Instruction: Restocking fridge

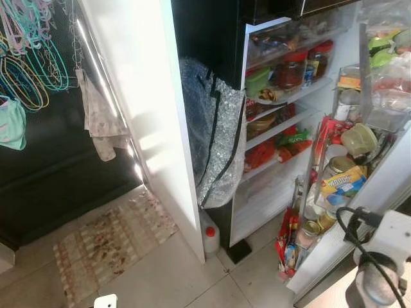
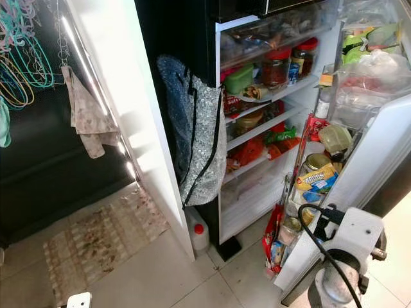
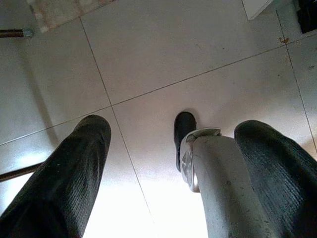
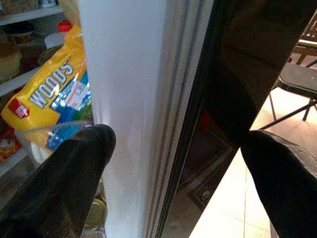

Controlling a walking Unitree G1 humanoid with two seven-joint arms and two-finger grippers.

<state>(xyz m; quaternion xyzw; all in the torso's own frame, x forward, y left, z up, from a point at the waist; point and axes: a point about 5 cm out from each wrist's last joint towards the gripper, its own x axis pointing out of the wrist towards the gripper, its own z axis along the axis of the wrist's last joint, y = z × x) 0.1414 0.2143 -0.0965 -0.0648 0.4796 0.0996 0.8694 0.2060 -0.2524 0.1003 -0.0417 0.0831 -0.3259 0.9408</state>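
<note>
The black fridge [image 1: 270,192] stands open, its shelves crowded with red-lidded glass jars [image 1: 292,67], a green tub [image 1: 257,81] and red and green packets [image 1: 282,146], and its open door [image 2: 379,160] swings out to the robot's right, its racks packed with tins, jars and a yellow-and-blue snack bag [image 4: 52,96]. The right hand [image 4: 178,163] has its two black fingers [image 4: 74,168] spread apart on either side of the door's edge, one finger on the stocked inner side just beside the snack bag, the other on the dark outer side; whether either pad touches the door cannot be told. The left hand [image 3: 168,173] hangs low over the pale tiled floor [image 3: 163,59], its fingers [image 3: 74,163] wide apart and holding nothing. A grey speckled fabric bag [image 2: 192,138] hangs against the fridge's dark side, partly covering it, and a white plastic jug with a red cap [image 2: 198,236] stands on the floor below. A white wall panel [image 1: 148,128] rises left of the fridge, with a patterned floor mat [image 1: 109,240], a hanging pale cloth [image 1: 99,119] and coloured wire hangers [image 1: 29,58] beyond. The upper door racks are cut off and their bagged contents are blurred.
</note>
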